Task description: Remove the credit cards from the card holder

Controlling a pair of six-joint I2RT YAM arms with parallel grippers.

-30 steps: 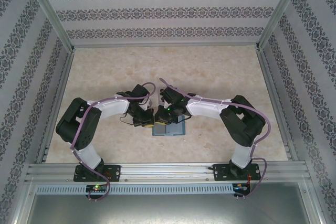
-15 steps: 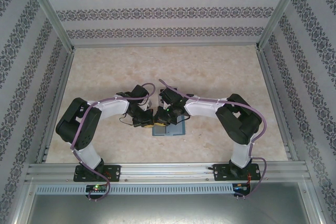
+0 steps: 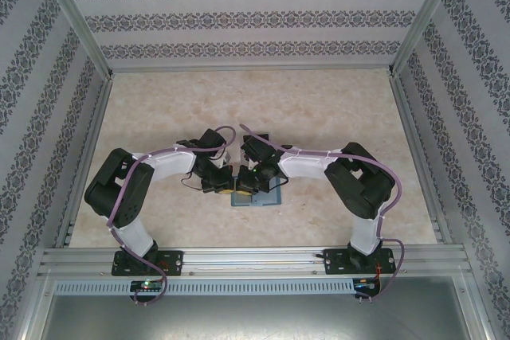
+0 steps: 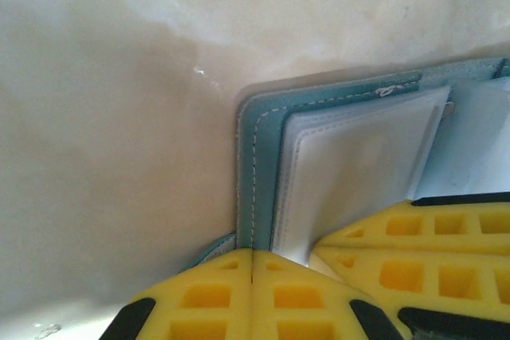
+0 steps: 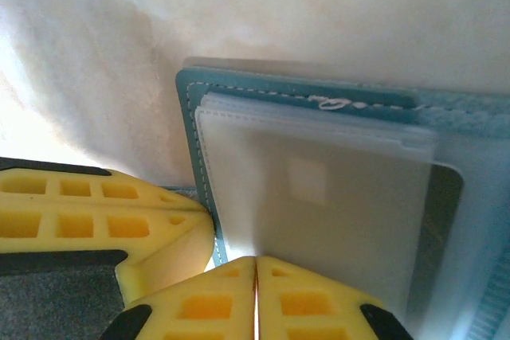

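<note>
Directly below the left end effector (image 4: 252, 256), which clamps its cover edge, card holder (image 4: 256, 165) lies open on surface (image 4: 119, 117); right end effector (image 5: 256, 264) is still closing at the sleeved credit card (image 5: 319, 189), not yet ready to pull.

Looked steeply down on the card holder (image 3: 267, 199) from far above, near side; crowded close over it from 2 wrists, sharing its stitched edge.

Pale marbled table (image 3: 319, 109), with the open teal card holder (image 3: 268, 199) flat on it toward the near edge.
</note>
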